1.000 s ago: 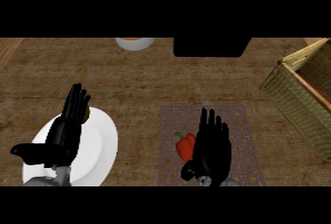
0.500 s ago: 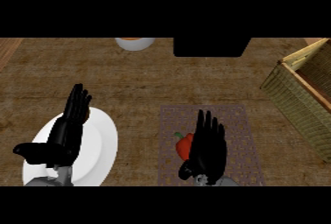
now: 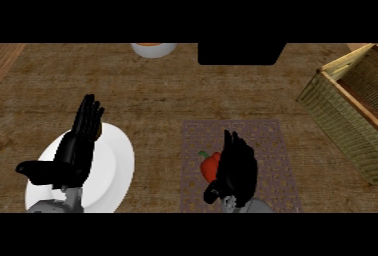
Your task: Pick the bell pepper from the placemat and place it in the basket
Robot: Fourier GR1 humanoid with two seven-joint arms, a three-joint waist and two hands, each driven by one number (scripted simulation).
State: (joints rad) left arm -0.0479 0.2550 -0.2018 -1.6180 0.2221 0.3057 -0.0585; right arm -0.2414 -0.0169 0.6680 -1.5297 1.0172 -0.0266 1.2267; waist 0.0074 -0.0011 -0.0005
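Observation:
A red bell pepper [image 3: 210,165] with a green stem lies on the brown patterned placemat [image 3: 270,145] at the lower middle. My right hand [image 3: 236,167] is over the pepper's right side, fingers bent and curling forward, hiding much of it. The wicker basket [image 3: 347,115] stands at the right edge, well right of the mat. My left hand [image 3: 74,147] rests open, fingers up, above a white plate [image 3: 114,170] at the lower left.
At the back, a white bowl [image 3: 153,49] sits left of a black block [image 3: 242,53]. Wooden counter lies between the mat and the basket.
My right hand has stayed in about the same place over the pepper, but its fingers have begun to curl. The left hand has not moved.

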